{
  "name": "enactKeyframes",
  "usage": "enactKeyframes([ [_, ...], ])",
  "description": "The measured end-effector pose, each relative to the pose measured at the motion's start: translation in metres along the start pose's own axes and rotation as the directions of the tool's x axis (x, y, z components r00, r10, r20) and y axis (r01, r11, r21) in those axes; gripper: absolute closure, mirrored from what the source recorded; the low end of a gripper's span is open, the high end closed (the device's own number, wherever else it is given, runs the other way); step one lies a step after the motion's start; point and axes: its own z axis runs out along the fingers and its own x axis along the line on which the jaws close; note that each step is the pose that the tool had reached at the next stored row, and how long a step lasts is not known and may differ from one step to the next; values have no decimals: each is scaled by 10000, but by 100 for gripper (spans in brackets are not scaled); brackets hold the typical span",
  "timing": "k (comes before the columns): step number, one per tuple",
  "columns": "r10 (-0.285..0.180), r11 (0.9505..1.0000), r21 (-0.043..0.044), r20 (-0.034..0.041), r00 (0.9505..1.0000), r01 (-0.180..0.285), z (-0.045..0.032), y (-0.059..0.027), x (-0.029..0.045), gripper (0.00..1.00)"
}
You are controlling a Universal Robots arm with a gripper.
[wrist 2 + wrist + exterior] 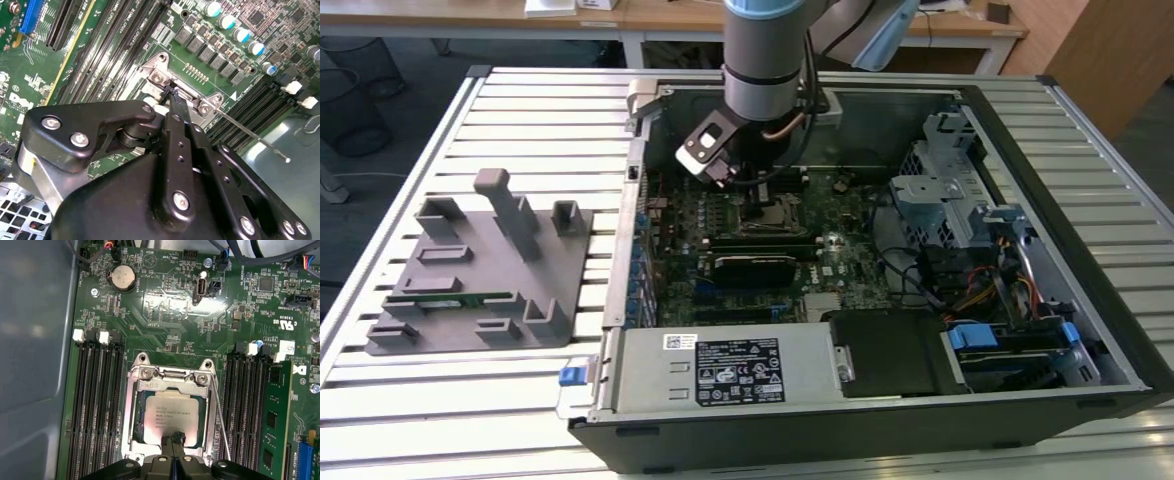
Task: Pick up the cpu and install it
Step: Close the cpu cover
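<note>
Now my gripper (173,439) hangs low over the motherboard (165,315) inside the open computer case (1107,340), its fingertips pressed together and touching the near edge of the cpu (167,416). In the first wrist view the cpu lies flat in its socket frame (172,374), at about twelve o'clock from my fingertips; they do not clamp it. To my mind seating is the step in hand, and doing it well means pressing straight down, lightly, with the chip square to the frame and clear of the thin retention lever (220,417) at three o'clock. The case also holds the memory slots (95,405) at nine o'clock of the socket. Outside the case, at nine o'clock in the exterior view, the grey tray (480,290) carries a green memory stick (447,297).
</note>
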Motion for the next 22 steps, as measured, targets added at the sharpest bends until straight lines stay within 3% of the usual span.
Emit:
enactKeyframes([
  [7,1,10000,3,4,10000,-1,-1,34,-3,89],
  [17,-1,10000,0,-1,10000,1,-180,38,-1,89],
  [22,1,10000,1,-18,10000,-1,-178,101,-5,89],
])
